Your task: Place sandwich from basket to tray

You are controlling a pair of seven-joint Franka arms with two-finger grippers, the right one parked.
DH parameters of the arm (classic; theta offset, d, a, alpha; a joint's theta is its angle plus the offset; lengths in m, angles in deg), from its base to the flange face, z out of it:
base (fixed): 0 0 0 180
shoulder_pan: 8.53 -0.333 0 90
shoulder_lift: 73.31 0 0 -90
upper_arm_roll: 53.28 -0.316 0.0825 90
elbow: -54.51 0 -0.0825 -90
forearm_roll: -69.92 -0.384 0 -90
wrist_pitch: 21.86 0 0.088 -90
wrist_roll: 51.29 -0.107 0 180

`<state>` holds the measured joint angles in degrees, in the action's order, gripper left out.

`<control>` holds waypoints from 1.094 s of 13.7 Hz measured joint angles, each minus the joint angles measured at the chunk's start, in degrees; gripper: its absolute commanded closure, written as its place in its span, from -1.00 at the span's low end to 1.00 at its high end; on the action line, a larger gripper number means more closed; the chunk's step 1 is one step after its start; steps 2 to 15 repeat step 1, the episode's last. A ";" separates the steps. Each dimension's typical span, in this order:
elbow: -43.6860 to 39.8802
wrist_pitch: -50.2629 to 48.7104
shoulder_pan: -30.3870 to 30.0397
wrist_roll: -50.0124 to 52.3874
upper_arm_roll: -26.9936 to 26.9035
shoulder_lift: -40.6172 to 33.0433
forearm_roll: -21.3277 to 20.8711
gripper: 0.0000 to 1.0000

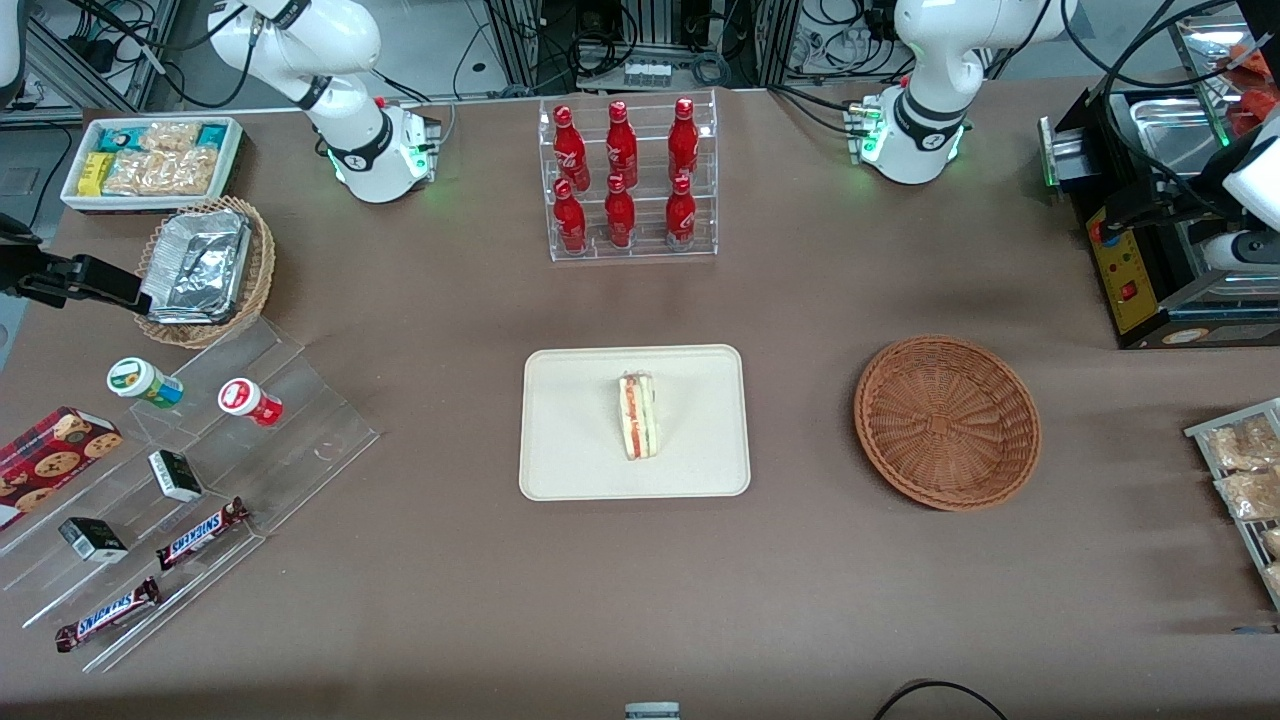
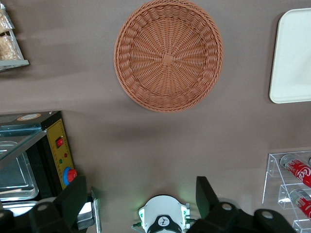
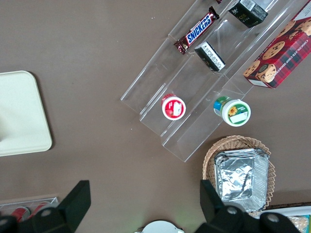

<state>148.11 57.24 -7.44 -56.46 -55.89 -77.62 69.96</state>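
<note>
Sandwich [image 1: 637, 416] lies on tray [image 1: 560, 440], basket [image 1: 946, 421] beside; tool [image 2: 141, 201] spread wide, holding nothing.

Robot lab: arm bases [image 1: 380, 150] bolted to table [image 1: 450, 600].

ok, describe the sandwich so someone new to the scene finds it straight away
Start at the clear rack of red bottles mid-table; nearer the front camera lies a cream-white tray. The sandwich sits on it, a pale bread wedge with red, orange and green filling along its cut side, the only item there. The reddish-brown basket beside the tray is empty, and the gripper hangs open above the table, holding nothing.
</note>
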 measured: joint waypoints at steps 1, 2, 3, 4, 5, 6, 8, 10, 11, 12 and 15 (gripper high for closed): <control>-0.13 0.11 0.82 0.26 0.05 0.13 0.00 -0.98; -0.13 0.11 0.82 0.26 0.05 0.13 0.00 -0.98; -0.13 0.11 0.82 0.26 0.05 0.13 0.00 -0.98; -0.13 0.11 0.82 0.26 0.05 0.13 0.00 -0.98; -0.13 0.11 0.82 0.26 0.05 0.13 0.00 -0.98; -0.13 0.11 0.82 0.26 0.05 0.13 0.00 -0.98; -0.13 0.11 0.82 0.26 0.05 0.13 0.00 -0.98; -0.13 0.11 0.82 0.26 0.05 0.13 0.00 -0.98; -0.13 0.11 0.82 0.26 0.05 0.13 0.00 -0.98; -0.13 0.11 0.82 0.26 0.05 0.13 0.00 -0.98; -0.13 0.11 0.82 0.26 0.05 0.13 0.00 -0.98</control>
